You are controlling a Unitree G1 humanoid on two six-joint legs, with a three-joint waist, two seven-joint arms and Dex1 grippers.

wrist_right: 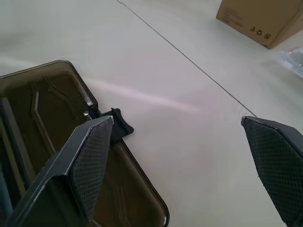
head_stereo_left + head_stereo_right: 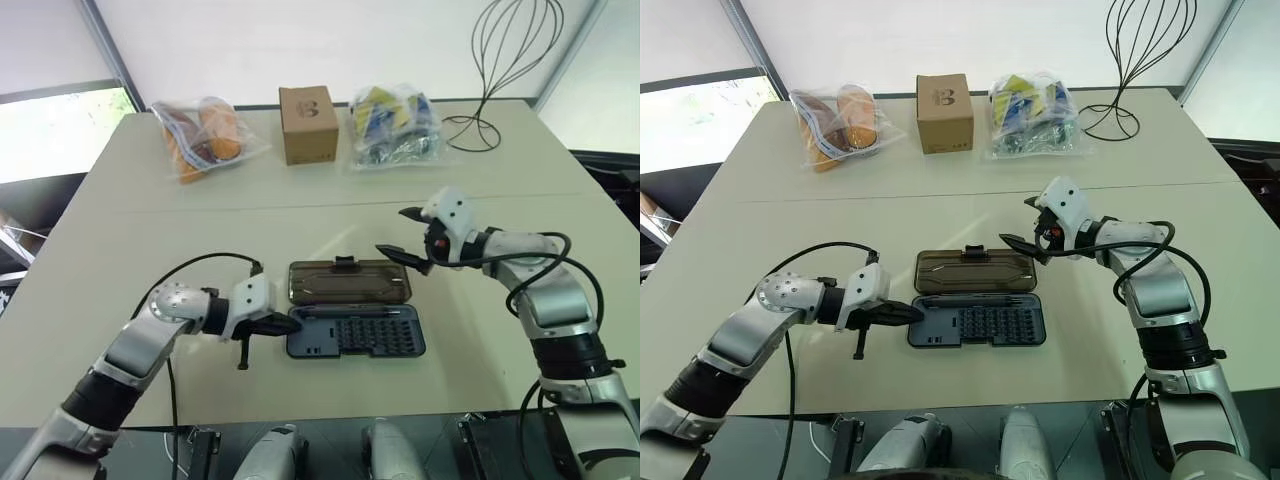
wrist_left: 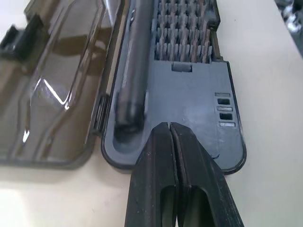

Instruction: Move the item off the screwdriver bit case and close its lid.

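So the screwdriver bit case (image 2: 356, 332) sits in the lower middle of the left eye view, flat on the beige table (image 2: 120, 240), wide open. The grey-blue tray with its rows of bits is the nearer half, and the smoky brown lid (image 2: 349, 281) lies flat on the table just above it in the frame, latch tab at its upper edge. There's a dark pen-shaped screwdriver handle (image 3: 134, 66) lying along the tray's back channel, right next to the hinge.

My left gripper (image 2: 290, 324) is at the tray's left end, lower left of centre in the frame. Fingers are pressed fully together with nothing between them; in the left wrist view the tips sit right over the tray's end edge, beside the butt of that handle, but I can't tell if they actually touch the plastic.

My right gripper (image 2: 403, 236) hovers at the lid's upper right corner, right of centre, fingers spread wide and gripping nothing. One finger hangs over the lid near the latch tab, the other over bare table.

Along the top of the frame: a bag of bread rolls (image 2: 203, 135), a cardboard box (image 2: 308, 123), a bag of colourful packets (image 2: 393, 125) and a wire stand (image 2: 505, 60)
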